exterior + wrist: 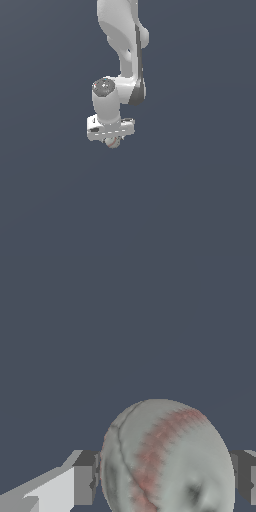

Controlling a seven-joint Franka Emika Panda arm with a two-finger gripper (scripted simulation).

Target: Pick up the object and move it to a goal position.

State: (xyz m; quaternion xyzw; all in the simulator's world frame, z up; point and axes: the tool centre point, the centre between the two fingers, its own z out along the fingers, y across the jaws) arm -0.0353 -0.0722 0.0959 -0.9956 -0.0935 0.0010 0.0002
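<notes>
Pincer (pixel 112 141) hangs below the arm's wrist, its fingers (pixel 84 485) pressed against the two sides of the ball (pixel 167 458), pinching it. Wrist view: dark pads touch the ball on both flanks, no gap showing, so the hold looks centred across the ball's widest part. That likely keeps a round thing from squirting out.

Ball white, reddish seam stitching curving over its face. In the exterior view only its lower half peeks out under the pincer's bar, much narrower than the bar.

Whether the ball rests on the table (pixel 200 200) or is already lifted, cannot tell; no shadow or contact line shows. No goal marker visible.

Farther back, the arm (pixel 122 30) rises steeply, wrist pointing straight down.
</notes>
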